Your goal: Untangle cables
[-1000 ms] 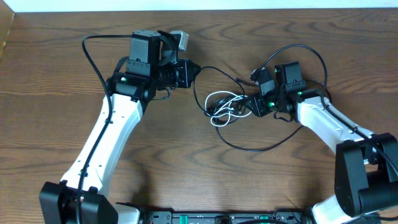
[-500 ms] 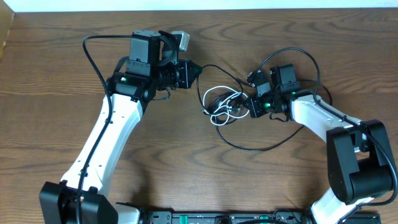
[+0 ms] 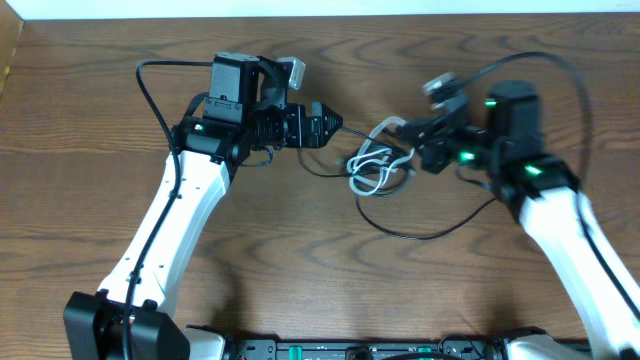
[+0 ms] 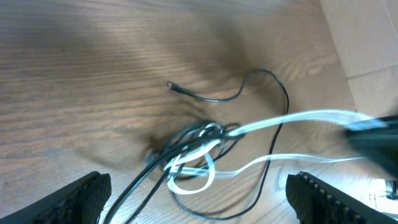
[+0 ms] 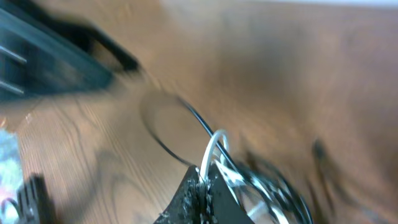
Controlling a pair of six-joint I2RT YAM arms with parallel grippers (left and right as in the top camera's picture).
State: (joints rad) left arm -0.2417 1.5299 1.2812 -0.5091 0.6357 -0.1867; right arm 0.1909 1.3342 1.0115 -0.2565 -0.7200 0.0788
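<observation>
No text, label or number can be read on anything here

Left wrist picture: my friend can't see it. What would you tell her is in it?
A black cable and a white cable are tangled together on a brown wooden table. The white one stretches off to the right, blurry. The left tool is wide open below the knot, holding nothing.
</observation>
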